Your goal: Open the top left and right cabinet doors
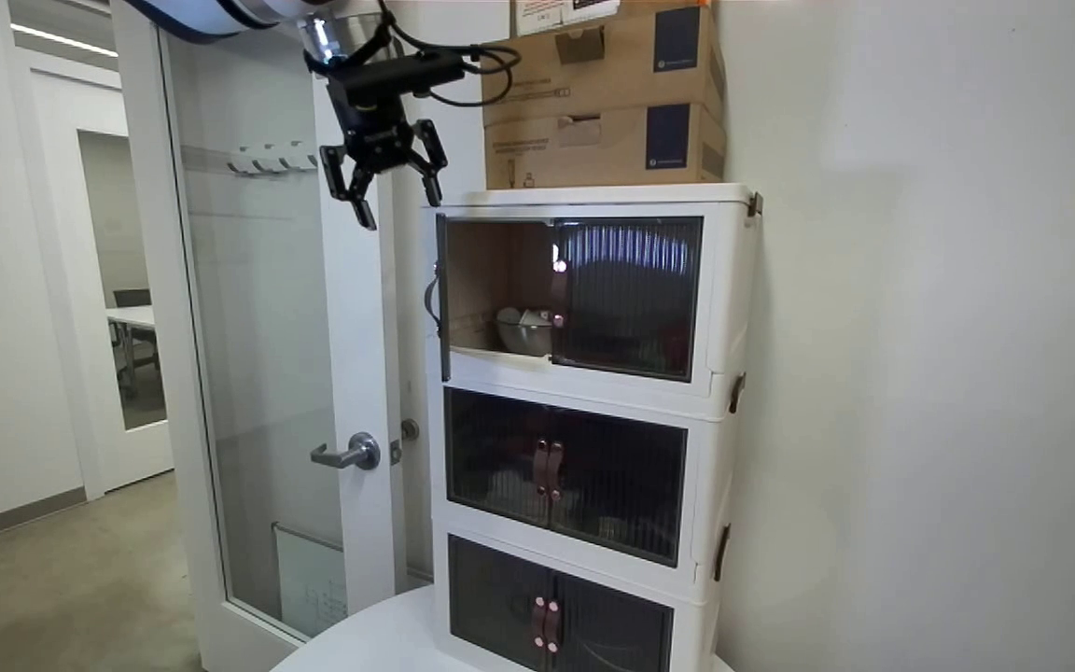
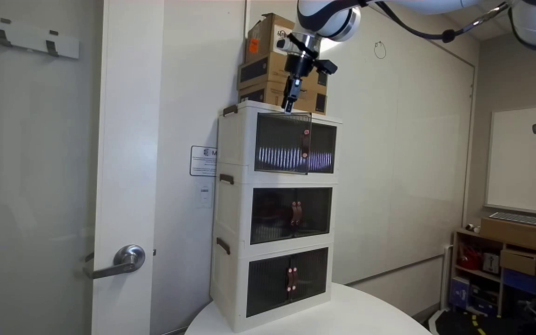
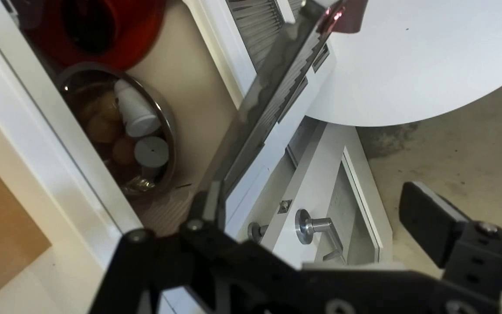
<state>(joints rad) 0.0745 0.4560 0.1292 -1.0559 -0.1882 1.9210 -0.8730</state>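
Observation:
The top left cabinet door (image 1: 444, 299) stands swung outward, seen nearly edge-on; it also shows in an exterior view (image 2: 281, 144) and in the wrist view (image 3: 273, 98). The top right cabinet door (image 1: 633, 299) is shut; in an exterior view (image 2: 322, 148) the left door partly covers it. My gripper (image 1: 398, 205) is open and empty, pointing down at about the height of the cabinet top, near the left door's upper edge; it also shows in an exterior view (image 2: 288, 108). In the wrist view the gripper (image 3: 316, 207) has one finger over the left door's near end; whether they touch is unclear.
Cardboard boxes (image 1: 593, 140) stand on the white cabinet (image 1: 729, 299), which rests on a round white table (image 2: 365, 311). A metal bowl (image 1: 525, 333) and a red object (image 3: 142, 30) are inside the top tier. A frosted-glass room door (image 1: 360, 373) stands beside the cabinet.

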